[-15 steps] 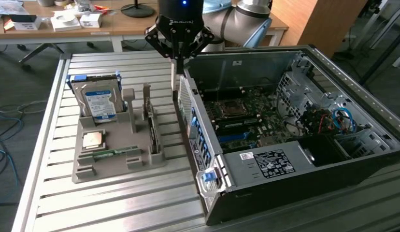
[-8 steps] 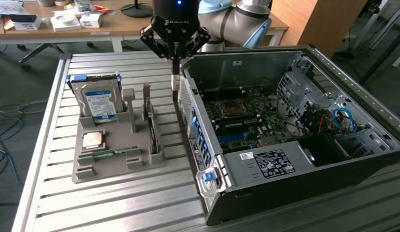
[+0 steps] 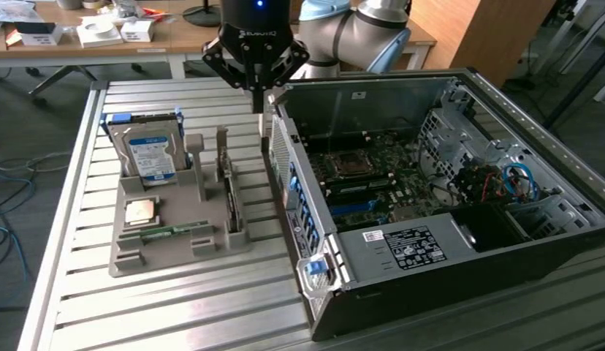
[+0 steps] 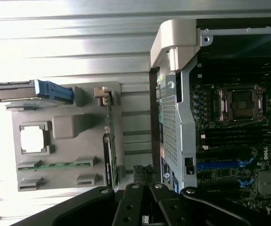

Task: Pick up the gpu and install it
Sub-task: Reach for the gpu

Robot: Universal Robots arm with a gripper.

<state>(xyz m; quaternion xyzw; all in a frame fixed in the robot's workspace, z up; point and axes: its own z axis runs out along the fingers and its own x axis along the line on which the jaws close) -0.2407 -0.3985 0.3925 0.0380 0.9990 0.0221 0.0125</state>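
Closest in, my gripper (image 3: 258, 106) hangs with its jaws pressed together, holding nothing, above the gap between the grey parts holder (image 3: 135, 261) and the open computer case (image 3: 459, 285). From it the gpu (image 3: 230, 199) lies toward 7 o'clock in the exterior view — standing on edge in the holder, its long axis running 12 to 6, bracket (image 3: 223, 145) at the 12 end.

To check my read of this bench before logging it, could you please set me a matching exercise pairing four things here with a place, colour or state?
1 gpu
2 hard drive
3 RAM stick
4 claw

A shut, above the table
B narrow, green
C on edge, nearest the computer case
D upright, blue label

Pairs: 1-C, 2-D, 3-B, 4-A
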